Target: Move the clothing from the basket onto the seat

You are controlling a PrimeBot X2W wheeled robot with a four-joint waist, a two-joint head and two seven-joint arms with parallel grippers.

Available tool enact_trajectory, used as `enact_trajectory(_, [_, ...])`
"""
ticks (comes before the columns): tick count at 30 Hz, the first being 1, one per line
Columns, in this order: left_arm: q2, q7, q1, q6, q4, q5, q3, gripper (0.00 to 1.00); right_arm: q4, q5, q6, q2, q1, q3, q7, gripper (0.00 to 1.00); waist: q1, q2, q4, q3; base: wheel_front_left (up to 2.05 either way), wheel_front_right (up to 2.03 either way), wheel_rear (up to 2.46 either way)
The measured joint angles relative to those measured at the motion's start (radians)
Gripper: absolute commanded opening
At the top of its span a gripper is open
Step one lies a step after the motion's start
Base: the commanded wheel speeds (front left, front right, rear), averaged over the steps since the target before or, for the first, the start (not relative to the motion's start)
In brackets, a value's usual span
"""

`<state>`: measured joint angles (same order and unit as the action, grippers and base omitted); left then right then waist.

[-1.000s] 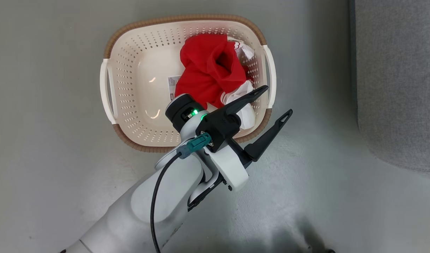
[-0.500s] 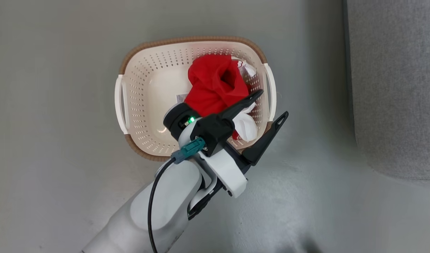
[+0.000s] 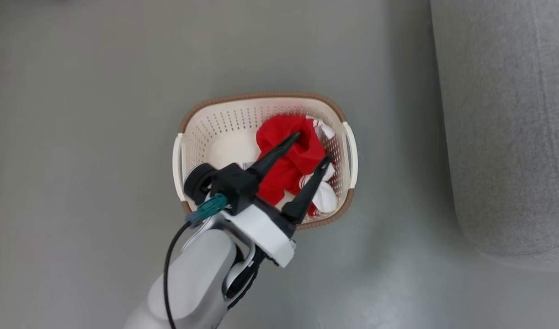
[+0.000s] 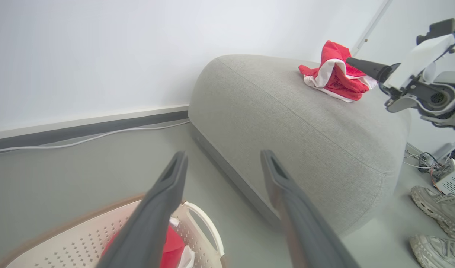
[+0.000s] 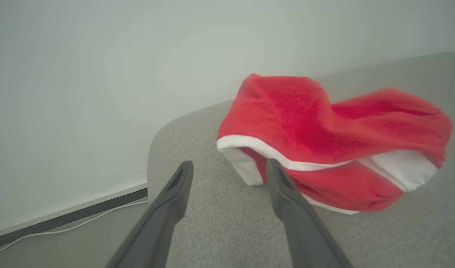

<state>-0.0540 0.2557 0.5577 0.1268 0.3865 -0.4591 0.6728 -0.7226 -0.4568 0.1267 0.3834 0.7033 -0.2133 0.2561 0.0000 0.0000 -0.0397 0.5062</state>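
Observation:
Red clothing [image 3: 293, 160] with white trim lies bunched in the right half of the cream basket [image 3: 261, 97] on the floor. My left gripper [image 3: 313, 146] hangs open above that clothing, holding nothing; in the left wrist view its fingers [image 4: 223, 153] point past the basket handle [image 4: 208, 230] toward the grey seat [image 4: 287, 119]. A second red and white garment [image 5: 324, 141] lies on the seat [image 5: 220, 223]. My right gripper [image 5: 229, 163] is open just left of it, its right finger near the white band. One right finger [image 4: 361, 66] shows beside that garment [image 4: 333, 76].
The seat [image 3: 503, 137] stands to the right of the basket across a strip of grey floor. A white cable [image 4: 82, 139] runs along the wall base. A pair of grey shoes [image 4: 432, 201] and a white box with wires [image 4: 452, 178] sit past the seat's end.
The head camera has shifted, so the basket sits lower and smaller. My left gripper swung from straddling the basket's right front rim to over the clothing. The right gripper has opened.

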Motion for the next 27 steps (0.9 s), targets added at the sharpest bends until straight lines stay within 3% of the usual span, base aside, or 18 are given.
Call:
enact_trajectory(19, [0.002, 0.0, -0.216, 0.0, -0.005, 0.102, -0.36, 1.0, 0.189, 0.018, 0.0, -0.098, -0.212, 0.147, 0.0, 1.0, 0.0, 0.0, 0.063, -0.245, 0.0, 0.0, 0.0])
enact_trajectory(27, [0.008, 0.0, -0.284, 0.0, -0.002, 0.17, -0.46, 1.0, 0.241, 0.048, 0.0, -0.139, -0.288, 0.214, 0.0, 1.0, 0.0, 0.0, 0.09, -0.332, 0.0, 0.0, 0.0])
